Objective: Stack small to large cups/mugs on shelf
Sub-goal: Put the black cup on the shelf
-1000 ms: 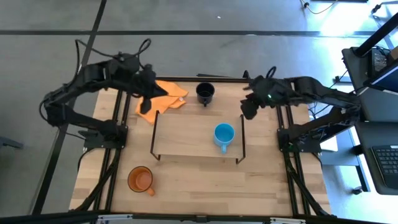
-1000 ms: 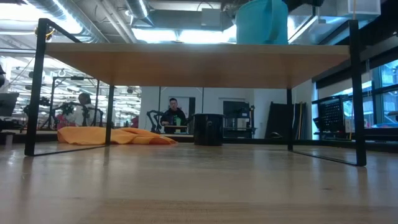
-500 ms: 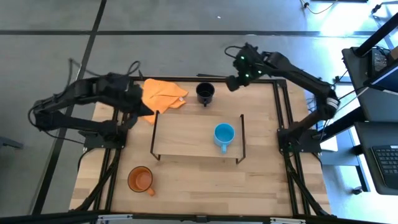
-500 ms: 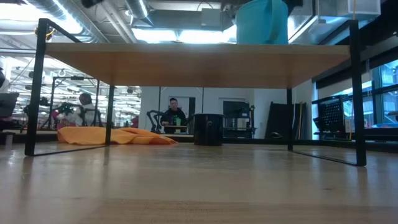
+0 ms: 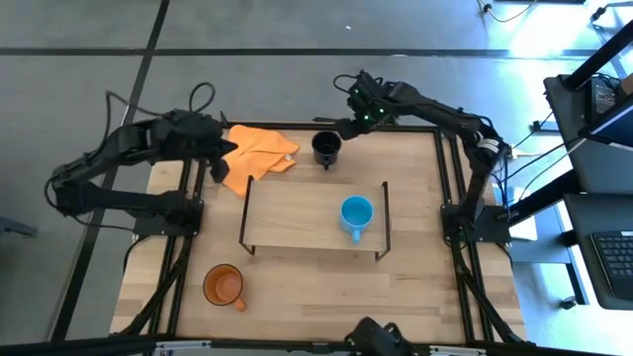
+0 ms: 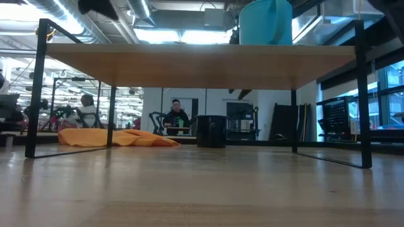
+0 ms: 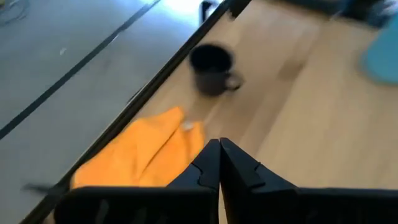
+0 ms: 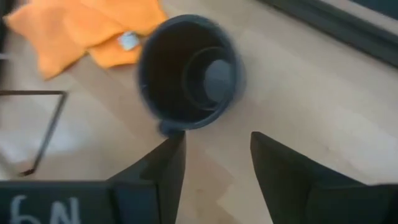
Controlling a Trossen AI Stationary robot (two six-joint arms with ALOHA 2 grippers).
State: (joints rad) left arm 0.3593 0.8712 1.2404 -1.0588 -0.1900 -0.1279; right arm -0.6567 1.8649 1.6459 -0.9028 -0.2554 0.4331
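The black mug [image 5: 326, 146] stands upright on the table behind the shelf [image 5: 315, 213]; it also shows in the right wrist view [image 8: 189, 71] and the low view [image 6: 211, 130]. The light blue mug [image 5: 356, 215] stands on the shelf's right part. The orange mug [image 5: 224, 286] stands on the table at the near left. My right gripper [image 5: 351, 124] is open and empty, hovering just beyond the black mug toward the far edge [image 8: 214, 146]. My left gripper [image 5: 220, 158] is shut and empty above the orange cloth [image 7: 219, 146].
An orange cloth [image 5: 255, 153] lies crumpled at the far left of the table, beside the shelf's left frame. The shelf's thin black end frames [image 5: 385, 220] stand up at its short ends. People and equipment show in the room beyond [image 6: 176, 115].
My right gripper has swung from beside the shelf's right end toward the table's far edge and left, ending over the black mug. My left gripper has shifted a little toward the table's left edge above the cloth. The mugs have stayed in place.
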